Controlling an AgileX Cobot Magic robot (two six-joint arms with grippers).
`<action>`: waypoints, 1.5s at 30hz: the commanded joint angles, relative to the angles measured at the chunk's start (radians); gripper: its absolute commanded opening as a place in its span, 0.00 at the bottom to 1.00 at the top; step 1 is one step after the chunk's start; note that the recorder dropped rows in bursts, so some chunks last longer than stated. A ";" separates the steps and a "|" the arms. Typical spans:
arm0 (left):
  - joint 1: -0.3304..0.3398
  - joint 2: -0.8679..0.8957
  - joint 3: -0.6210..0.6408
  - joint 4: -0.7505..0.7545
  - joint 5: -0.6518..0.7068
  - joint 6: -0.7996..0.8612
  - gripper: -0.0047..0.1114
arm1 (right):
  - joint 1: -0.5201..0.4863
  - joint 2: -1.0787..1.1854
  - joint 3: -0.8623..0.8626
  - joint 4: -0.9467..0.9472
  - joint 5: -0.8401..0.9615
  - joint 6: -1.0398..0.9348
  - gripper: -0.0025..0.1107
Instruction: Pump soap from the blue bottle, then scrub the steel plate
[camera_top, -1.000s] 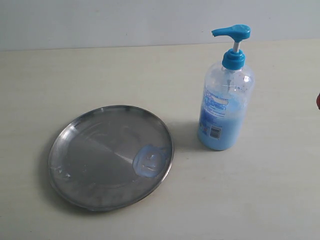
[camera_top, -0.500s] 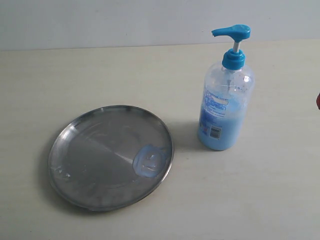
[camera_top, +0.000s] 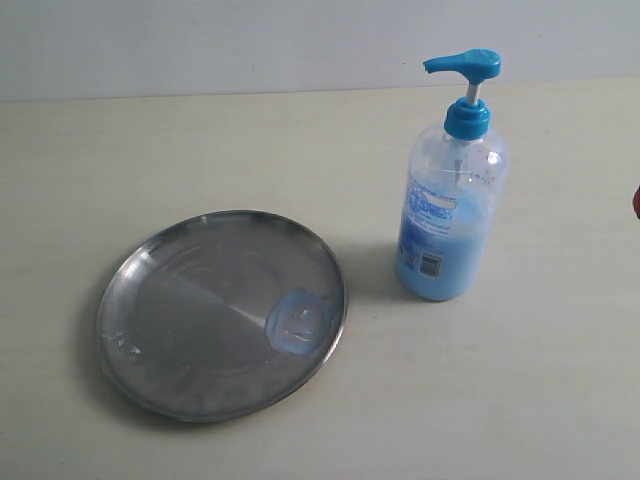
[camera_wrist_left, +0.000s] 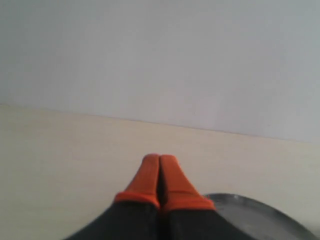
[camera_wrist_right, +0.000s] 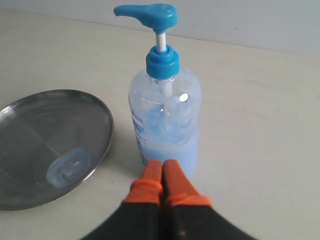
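The left end effector (camera_wrist_left: 159, 161) and right end effector (camera_wrist_right: 162, 167) are pressed closed, holding nothing. A blob of soap (camera_top: 298, 322) sits on the plate (camera_top: 180, 300), near the bottle (camera_top: 445, 215).

A pale cream bench (camera_top: 200, 140) with faint streaks of grain meets a plain grey-white wall (camera_top: 250, 45). The plate (camera_top: 170, 290) is dull grey steel, scuffed, with a lighter wedge of sheen across it. On it the soap (camera_top: 299, 322) is a pale blue, milky blob. The bottle (camera_top: 455, 170) is clear plastic, its lower part filled with the same pale blue. Its pump (camera_top: 465, 65) and collar (camera_top: 467, 120) are bright blue, the stem between them white. Its label (camera_top: 428, 212) is blue and white, with a black-and-white barcode (camera_top: 432, 265). The left tool (camera_wrist_left: 159, 159) and right tool (camera_wrist_right: 162, 164) each have orange fingertips on black bodies.
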 joint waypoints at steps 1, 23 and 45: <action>0.005 -0.005 0.023 0.008 0.035 -0.006 0.05 | -0.003 -0.003 0.001 0.000 -0.017 -0.008 0.02; 0.005 -0.005 0.023 0.050 0.210 0.065 0.05 | -0.003 -0.003 0.001 0.000 -0.017 -0.008 0.02; 0.083 -0.005 0.023 0.050 0.210 0.065 0.05 | -0.003 -0.003 0.001 -0.001 -0.017 -0.006 0.02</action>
